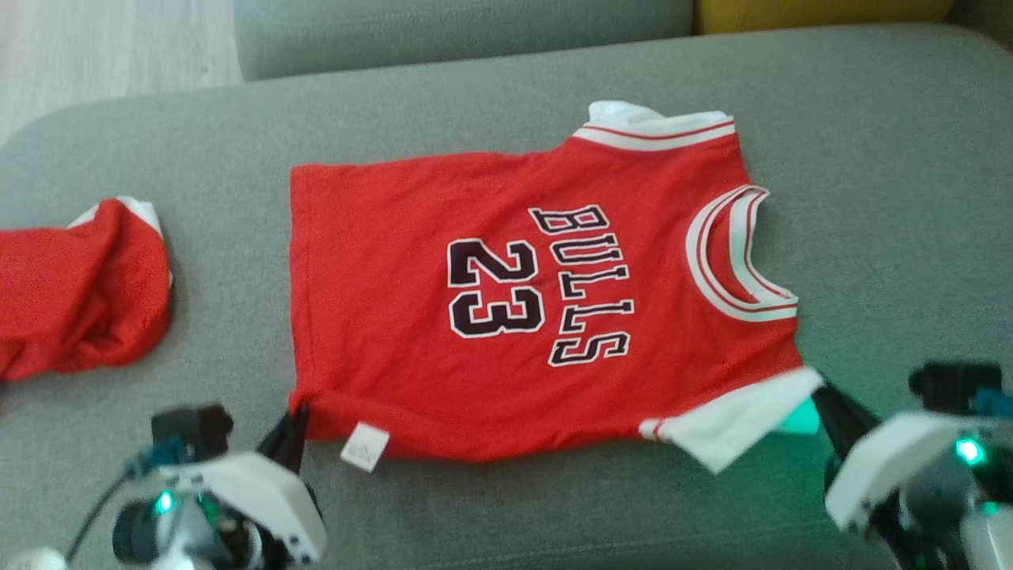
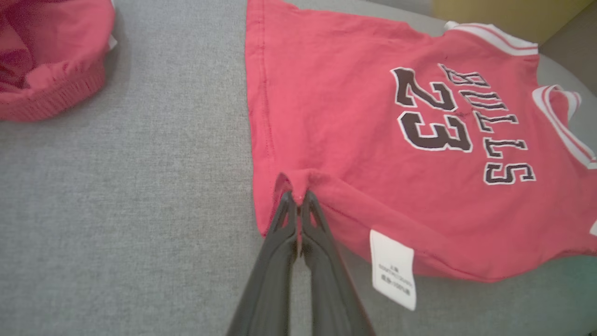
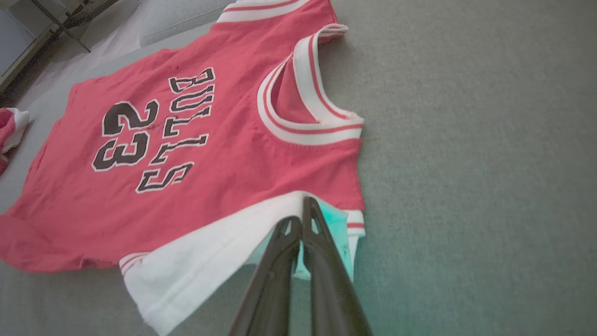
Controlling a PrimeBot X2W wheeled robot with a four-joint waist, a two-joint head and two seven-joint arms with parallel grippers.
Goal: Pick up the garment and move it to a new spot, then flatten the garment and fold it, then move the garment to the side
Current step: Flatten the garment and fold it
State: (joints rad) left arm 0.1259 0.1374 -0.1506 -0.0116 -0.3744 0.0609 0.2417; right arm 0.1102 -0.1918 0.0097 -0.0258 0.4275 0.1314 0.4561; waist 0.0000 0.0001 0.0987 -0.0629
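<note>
couch cushion (image 1: pixel 870 158): grey, soft and grippy-looking. My guess is that dragging cloth across it bunches the cloth up instead of letting it slide.

jersey (image 1: pixel 396 317): red Bulls 23, lying mostly flat in the middle of the cushion, neck toward the robot's right and hem toward its left. The biggest risk I see is that the near edge is pinched at both ends, so uneven lifting would skew the fold line and put the halves out of line.

other red garment (image 1: pixel 71 293): crumpled heap off to the left, apart from the jersey. A wide swing by the left arm could snag it or push it along.

left gripper (image 2: pixel 297 198): fingers squeezed together on the near hem corner, with the cloth puckered at the tips. It's a small bite, so a quick pull could pop it loose. I can't tell whether it has both layers or just the top one.

right gripper (image 3: pixel 303 214): fingers closed at the near sleeve, and it looks like a pinch on the edge. If it's only the edge, the sleeve could stretch out while the body stays put.

white sleeve (image 3: pixel 196 261): floppy and sticking out past the body. It could easily fold under and leave a lump.

care tag (image 2: pixel 392 268): flipped out along the near edge, just beside the left fingers. It's probably harmless but may end up poking out of the fold.
</note>
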